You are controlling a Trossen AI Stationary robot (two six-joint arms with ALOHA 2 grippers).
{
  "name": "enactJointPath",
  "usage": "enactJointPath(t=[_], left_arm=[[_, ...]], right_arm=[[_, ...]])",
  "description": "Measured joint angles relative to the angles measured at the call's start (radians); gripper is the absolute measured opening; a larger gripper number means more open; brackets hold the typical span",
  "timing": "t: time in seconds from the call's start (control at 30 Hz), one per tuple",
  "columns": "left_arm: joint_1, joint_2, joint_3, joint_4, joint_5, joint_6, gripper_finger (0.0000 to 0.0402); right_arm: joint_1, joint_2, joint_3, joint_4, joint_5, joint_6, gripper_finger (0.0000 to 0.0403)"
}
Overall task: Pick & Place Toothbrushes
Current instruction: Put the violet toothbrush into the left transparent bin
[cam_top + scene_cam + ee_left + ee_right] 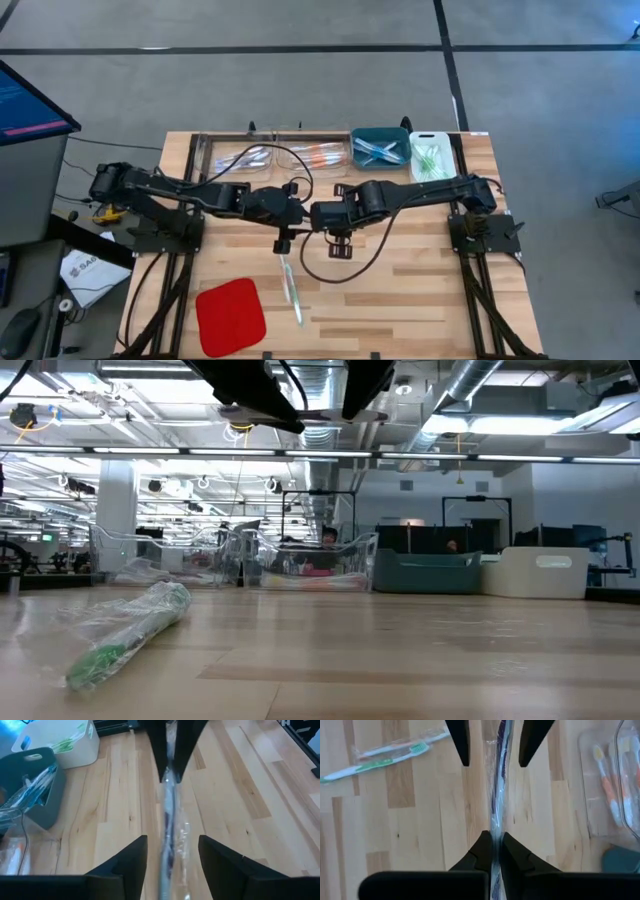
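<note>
Both dark arms reach in over the pale wooden plank table (420, 290) and meet nose to nose above its middle: the left arm from the left edge, the right arm from the right edge, both raised off the surface.

The right gripper (495, 836) is pinched tight on the clear-wrapped toothbrush with a blue-purple handle (498, 795), which it holds in the air between the two grippers. The left gripper (171, 840) is partly open, one finger on each side of that same toothbrush. I see a gap on both sides, so it has no hold.

There are four bins in a row along the far edge, from the left arm's side to the right arm's:
- The clear plastic bin (200, 160) has purple-accent toothbrushes in it.
- The second clear plastic bin (345, 172) has orange-accent ones.
- The teal bin (380, 131) has blue ones.
- The white bin (432, 136) has green ones.

I can't count any of them.

The flat red square pad (230, 315) lies near the front edge on the left arm's side, with nothing on it.

The wrapped toothbrush with a green head (291, 287) lies flat on the wood, just beside the pad and well apart from the bins. It sits below the grippers and nothing is touching it.
</note>
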Motion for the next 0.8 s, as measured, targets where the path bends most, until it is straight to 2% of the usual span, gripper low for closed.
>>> enactJointPath(t=[0.37, 0.8], left_arm=[[0.0, 0.0, 0.0, -0.001, -0.006, 0.0, 0.0118], [0.002, 0.0, 0.0, -0.002, -0.004, 0.0, 0.0091]], right_arm=[[-0.016, 0.0, 0.0, 0.001, -0.002, 0.0, 0.0009], [-0.016, 0.0, -0.001, 0.006, -0.003, -0.008, 0.0011]])
